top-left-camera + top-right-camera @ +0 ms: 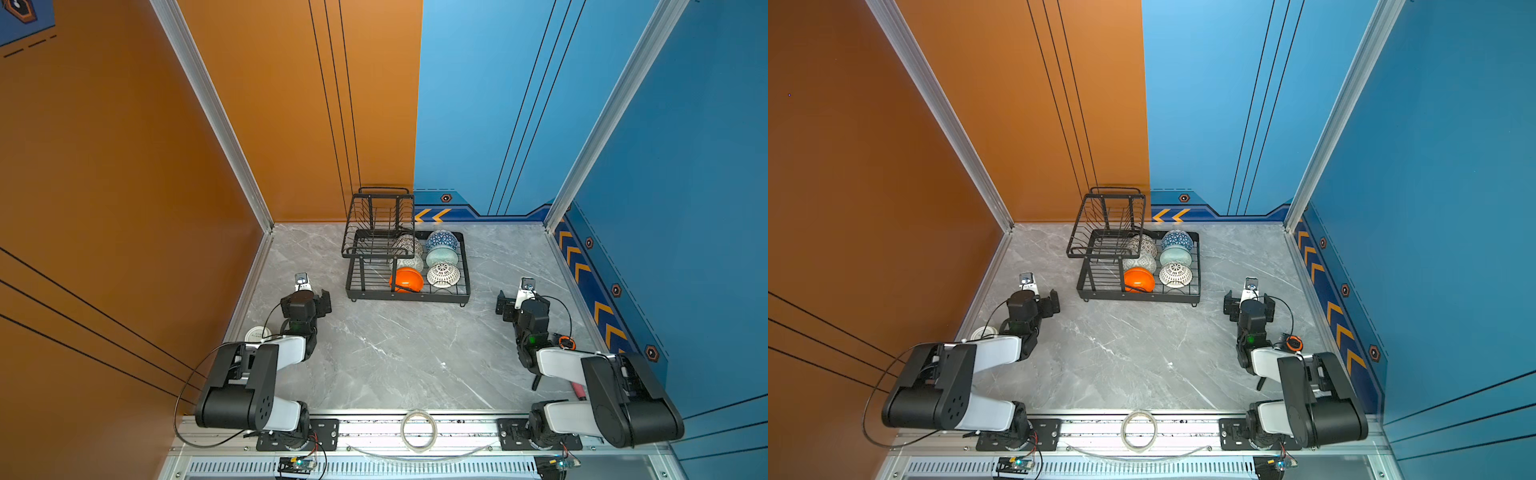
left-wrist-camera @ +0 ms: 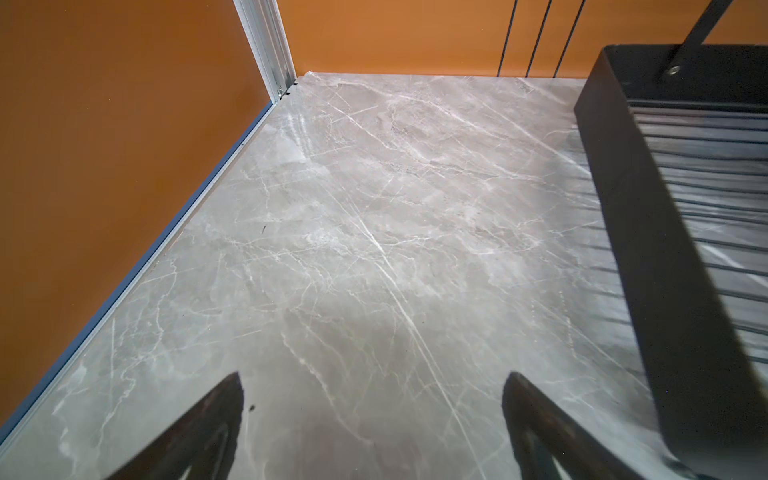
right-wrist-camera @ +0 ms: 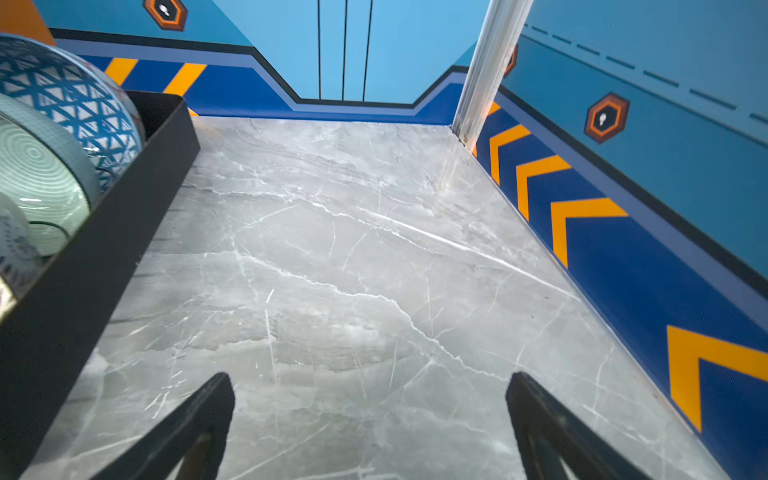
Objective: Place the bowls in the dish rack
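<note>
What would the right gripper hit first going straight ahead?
Likely the blue back wall; only bare tabletop lies between, and the dish rack sits off to one side. Depth is unclear.

jar (image 1: 255,333) half hidden, dotted bowl (image 1: 414,247) behind basket (image 1: 382,194)

Orange wall (image 1: 104,187); blue wall (image 1: 685,166) — grey marble floor (image 1: 395,353).

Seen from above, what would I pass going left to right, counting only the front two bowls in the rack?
White lidded jar, left gripper, orange bowl, white lattice bowl, right gripper.
</note>
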